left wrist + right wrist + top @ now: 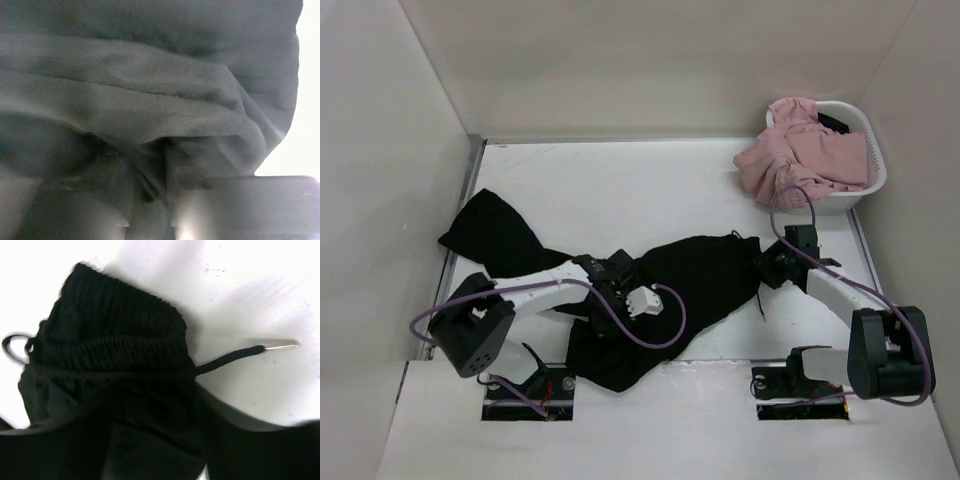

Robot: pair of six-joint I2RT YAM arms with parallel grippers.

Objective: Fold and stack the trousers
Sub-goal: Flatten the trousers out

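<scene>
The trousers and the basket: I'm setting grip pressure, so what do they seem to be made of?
The trousers look like soft matte black cloth: they crease and bunch freely, and the waistband is gathered in ribs, likely elastic. Their drawstring is a black cord with a shiny, probably metal tip. The basket looks like rigid white plastic, with slotted walls.

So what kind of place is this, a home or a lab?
Probably a robot test bench: bare white walls box in a white table, two robot arms work on black trousers, a laundry basket beside.
</scene>
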